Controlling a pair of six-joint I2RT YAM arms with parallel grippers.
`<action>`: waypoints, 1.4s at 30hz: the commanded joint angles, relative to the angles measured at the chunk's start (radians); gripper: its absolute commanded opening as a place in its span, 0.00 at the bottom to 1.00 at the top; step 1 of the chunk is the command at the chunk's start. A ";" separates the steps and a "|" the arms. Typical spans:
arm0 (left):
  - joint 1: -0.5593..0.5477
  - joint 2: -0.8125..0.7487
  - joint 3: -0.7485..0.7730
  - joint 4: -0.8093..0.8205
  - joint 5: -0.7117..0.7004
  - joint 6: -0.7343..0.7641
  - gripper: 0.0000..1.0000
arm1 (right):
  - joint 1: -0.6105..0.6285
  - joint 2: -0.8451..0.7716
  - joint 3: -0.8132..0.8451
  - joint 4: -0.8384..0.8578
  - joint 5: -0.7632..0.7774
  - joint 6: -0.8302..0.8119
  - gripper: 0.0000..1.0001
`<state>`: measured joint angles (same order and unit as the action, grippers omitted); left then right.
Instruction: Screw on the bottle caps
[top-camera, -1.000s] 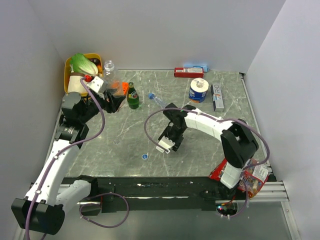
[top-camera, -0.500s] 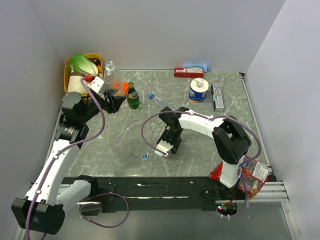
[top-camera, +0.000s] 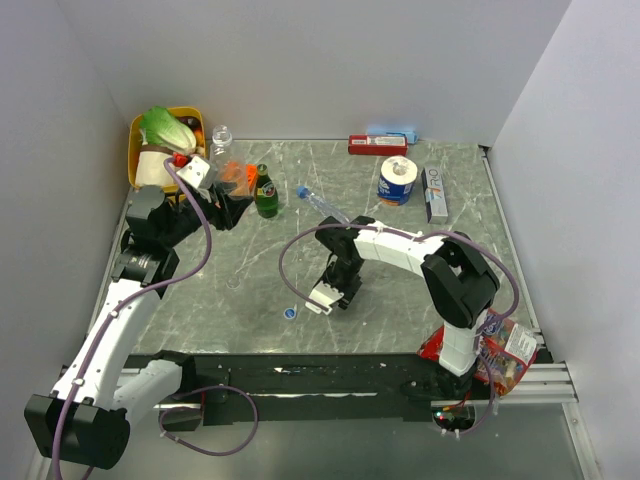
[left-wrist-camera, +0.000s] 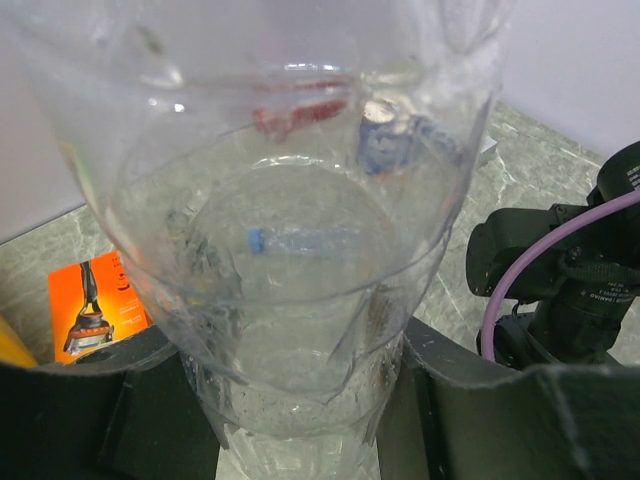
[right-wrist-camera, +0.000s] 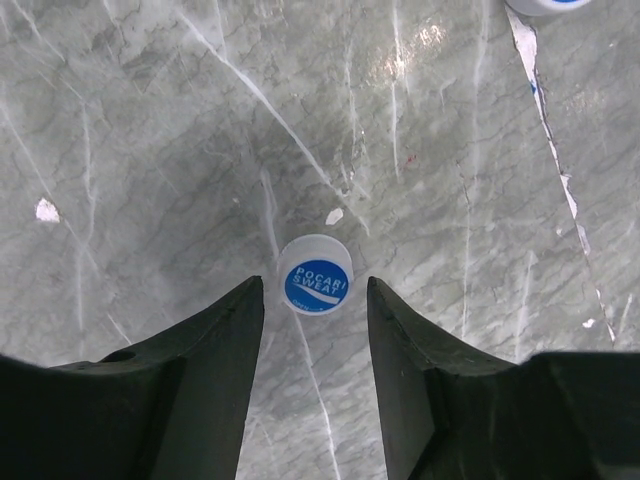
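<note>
Bottle cap (right-wrist-camera: 315, 274), blue on top with a white rim and white lettering, lies flat and top side up on the grey marbled table (right-wrist-camera: 150, 120). It sits in the gap between the two fingers of the right end effector (right-wrist-camera: 314, 292), just ahead of their tips. The fingers stand open a little wider than the cap, one on each side. Neither touches it, so this end effector holds nothing. From above, another cap (top-camera: 289, 312) shows in the near middle of the table, peeking out at the near-left of the right end effector (top-camera: 318, 299), which points down at the surface.

Farther away, a slim bottle (top-camera: 320, 204) with a blue top lies on its side. Left of it a dark green bottle (top-camera: 265, 192) stands upright. At the far left, the left end effector (left-wrist-camera: 300, 400) is closed on a clear bottle (left-wrist-camera: 290, 230), with a finger on either side of it. That bottle fills the wrist view. An orange packet (left-wrist-camera: 90, 305) lies just beside it. A yellow basket (top-camera: 135, 160) sits in the far-left corner, and a paper roll (top-camera: 397, 180) and a red box (top-camera: 377, 144) stand at the far right.
</note>
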<state>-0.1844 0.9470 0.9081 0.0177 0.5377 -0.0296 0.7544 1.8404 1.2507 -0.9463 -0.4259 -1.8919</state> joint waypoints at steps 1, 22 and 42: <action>0.005 -0.004 0.002 0.034 0.025 -0.023 0.08 | 0.013 0.026 0.012 -0.005 -0.001 0.034 0.52; 0.007 0.039 -0.003 0.063 0.159 0.052 0.04 | -0.026 -0.119 0.050 -0.054 -0.023 0.184 0.31; -0.378 0.265 -0.026 -0.255 0.282 0.749 0.01 | -0.013 -0.688 0.401 -0.243 -0.123 0.614 0.24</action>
<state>-0.5007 1.1858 0.8986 -0.1726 0.8371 0.4988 0.7296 1.1118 1.5513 -1.1393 -0.5446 -1.3258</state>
